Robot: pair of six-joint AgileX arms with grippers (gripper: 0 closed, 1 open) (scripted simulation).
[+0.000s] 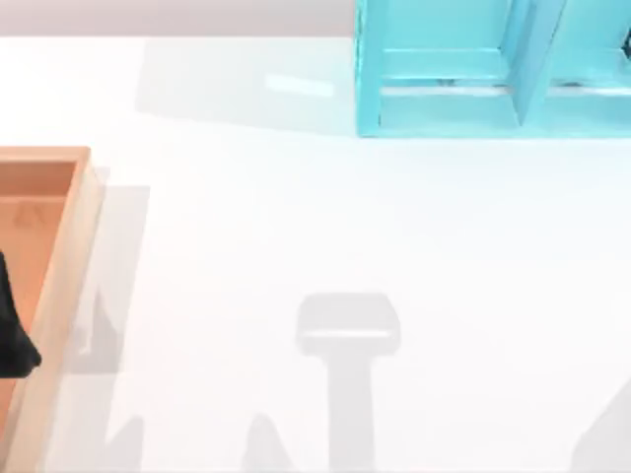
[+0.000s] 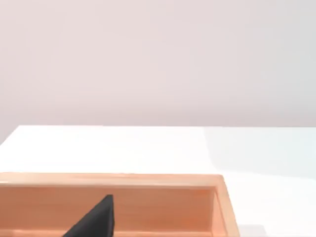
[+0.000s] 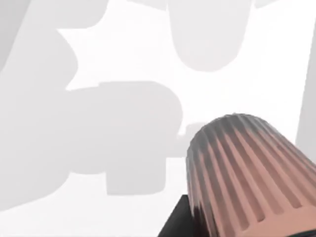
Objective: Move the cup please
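Observation:
The cup (image 3: 242,173) is pinkish and ribbed with a greyish end. It fills the near part of the right wrist view, tilted and raised above the white table (image 3: 98,59). My right gripper (image 3: 180,219) shows as a dark finger pressed against the cup's side, holding it. My left gripper (image 2: 94,221) is a dark shape over the wooden tray (image 2: 217,207). In the top view the left gripper (image 1: 12,330) sits at the left edge, above the tray (image 1: 69,256).
A cyan shelf unit (image 1: 444,99) stands at the back right of the table. The wooden tray occupies the left edge. Grey shadows (image 1: 345,330) of the arms fall on the white table's front middle.

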